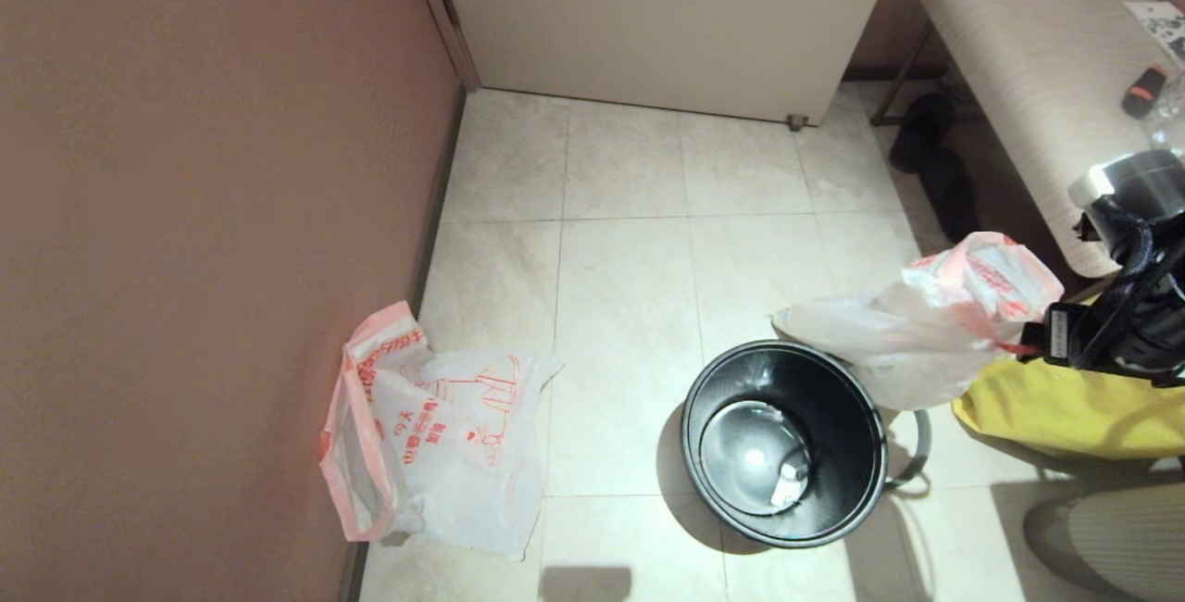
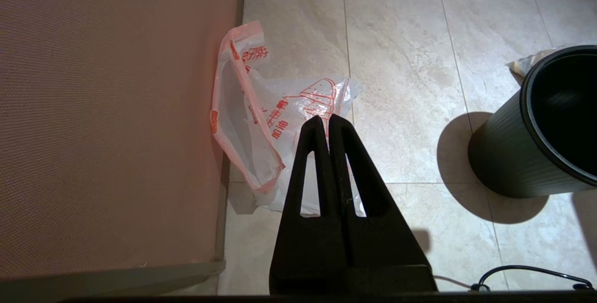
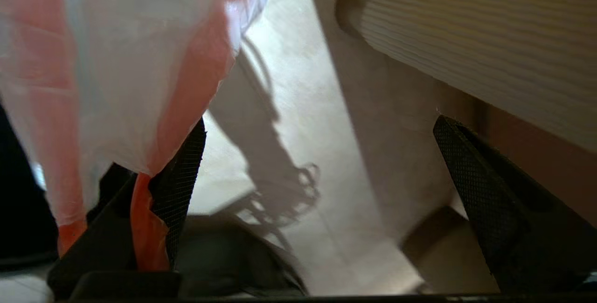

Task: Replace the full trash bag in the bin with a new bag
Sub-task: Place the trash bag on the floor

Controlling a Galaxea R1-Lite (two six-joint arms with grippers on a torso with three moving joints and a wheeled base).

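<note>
Start at the right gripper (image 3: pixel 322 126): spread wide, pinching nothing, yet hooked through a pink-red handle of the full trash bag (image 1: pixel 912 333), with the loop draped over one finger (image 3: pixel 179 191) and not clamped between two. Follow that handle outward in the head view: hanging off the gripper toward the robot's left, long axis running roughly level from the handles at the finger to the bulging body, sagging over the far right edge of the bin (image 1: pixel 838 417) and touching or nearly touching its rim; cannot tell which. Note the look of it: thin, translucent, white going grey, crumpled and lumpy, red print near the pink top, contents too blurred to name. Judge the hold as loose, likely to slip off with any tilt of the finger. Look below: bin glossy black, upright on the tiled floor (image 1: pixel 629 306), unlined, only a small pale scrap at the bottom, its grey ring (image 1: pixel 918 449) off and just to the right of its rim. Find the big yellow bag (image 1: pixel 1065 407) right under the right arm, near enough to count as the drop spot by judgement. Cross to the other side: new bag (image 1: pixel 444 435) slumped against the wall (image 1: pixel 185 259), well apart from the bin, flat, red house drawing facing up. Place the left gripper (image 2: pixel 329 119) above it, pressed together, parked, much the nearer of the two arms to that bag.
</note>
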